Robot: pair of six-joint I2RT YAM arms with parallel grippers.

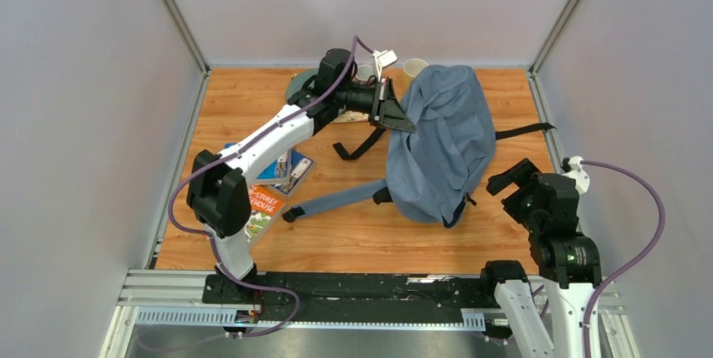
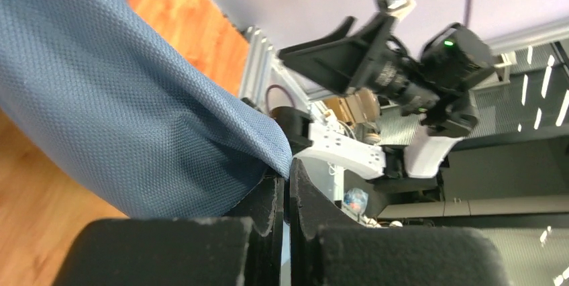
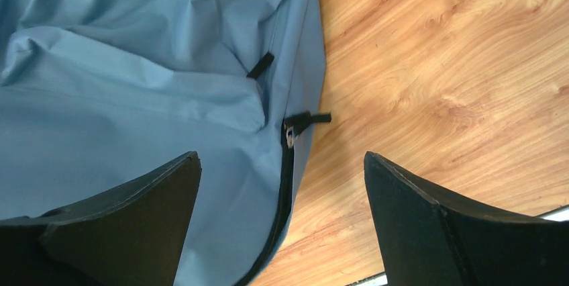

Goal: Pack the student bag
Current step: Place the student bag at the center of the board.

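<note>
The student bag point(image 1: 441, 144) is a large grey-blue backpack with black straps, lying right of the table's centre. My left gripper point(image 1: 402, 120) is shut on the bag's fabric at its upper left edge and holds it raised. In the left wrist view the fabric point(image 2: 134, 111) is pinched between the closed black fingers point(image 2: 268, 205). My right gripper point(image 1: 511, 180) is open and empty, just right of the bag's lower end. In the right wrist view the bag point(image 3: 134, 98) and its black zipper pull point(image 3: 298, 123) lie between and ahead of the spread fingers point(image 3: 154, 199).
Books point(image 1: 267, 198) lie on the table's left side under the left arm. Cups point(image 1: 414, 67) and a round dark object point(image 1: 303, 85) stand at the back edge. A black strap point(image 1: 525, 131) trails right of the bag. Grey walls enclose the table.
</note>
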